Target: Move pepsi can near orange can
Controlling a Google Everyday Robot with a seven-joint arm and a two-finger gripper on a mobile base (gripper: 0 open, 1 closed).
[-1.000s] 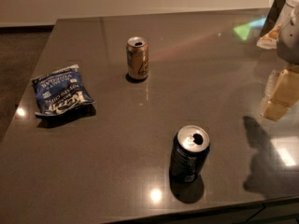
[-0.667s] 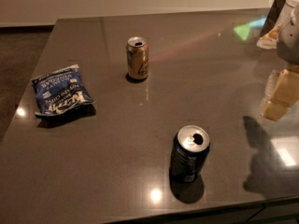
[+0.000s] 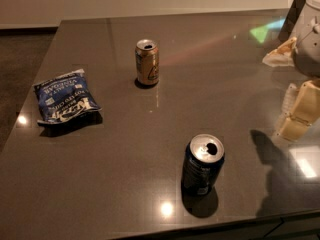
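The pepsi can [image 3: 202, 165], dark navy with a silver opened top, stands upright near the front edge of the dark table [image 3: 125, 149]. The orange can [image 3: 147, 62], orange-gold with a dark emblem, stands upright further back and to the left, well apart from the pepsi can. My gripper [image 3: 299, 110] hangs at the right edge of the view, above the table, to the right of and a little behind the pepsi can, touching neither can. It holds nothing that I can see.
A blue chip bag [image 3: 65, 101] lies flat on the left side of the table. A pale object stands in the upper right corner. The table's front edge runs just below the pepsi can.
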